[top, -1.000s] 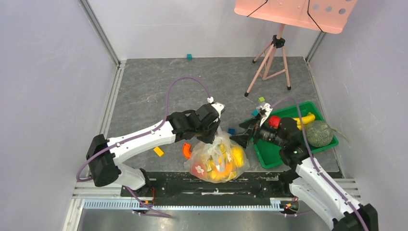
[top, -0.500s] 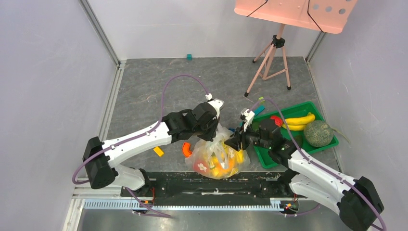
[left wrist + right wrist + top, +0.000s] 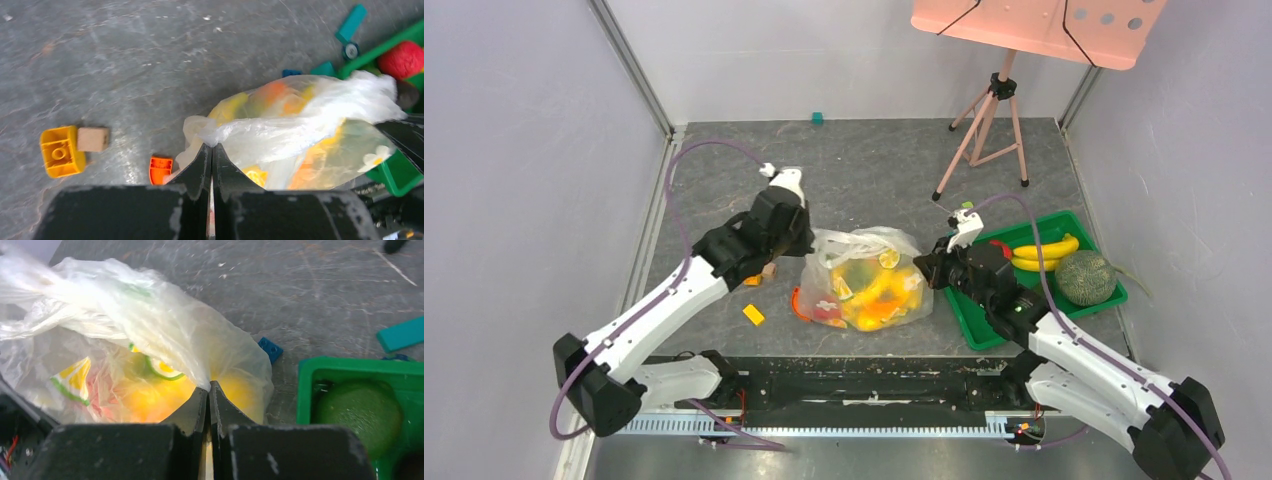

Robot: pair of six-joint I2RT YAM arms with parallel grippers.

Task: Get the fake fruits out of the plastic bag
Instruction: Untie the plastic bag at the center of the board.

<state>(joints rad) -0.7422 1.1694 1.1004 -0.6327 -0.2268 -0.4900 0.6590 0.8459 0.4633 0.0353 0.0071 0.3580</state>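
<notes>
The transparent plastic bag (image 3: 864, 262) lies stretched between my two grippers in the middle of the floor. Yellow, orange and red fake fruits (image 3: 874, 298) show through its film. My left gripper (image 3: 802, 248) is shut on a bunched fold at the bag's left end. The left wrist view shows that gripper (image 3: 211, 146) pinching the bag (image 3: 300, 120). My right gripper (image 3: 927, 272) is shut on the film at the bag's right end. In the right wrist view that gripper (image 3: 209, 385) pinches the bag (image 3: 125, 315) just above the fake fruits (image 3: 150, 400).
A green tray (image 3: 984, 330) at the right holds a banana (image 3: 1044, 250), a red fruit (image 3: 999, 247) and a green melon (image 3: 1084, 278). Toy blocks lie around: orange (image 3: 752, 315), yellow (image 3: 59, 151), blue (image 3: 270, 349), teal (image 3: 818, 117). A pink tripod (image 3: 989, 130) stands behind.
My right gripper went from open to shut on the bag's right side. My left arm swung left and back, pulling the bag out wide and away from the near edge.
</notes>
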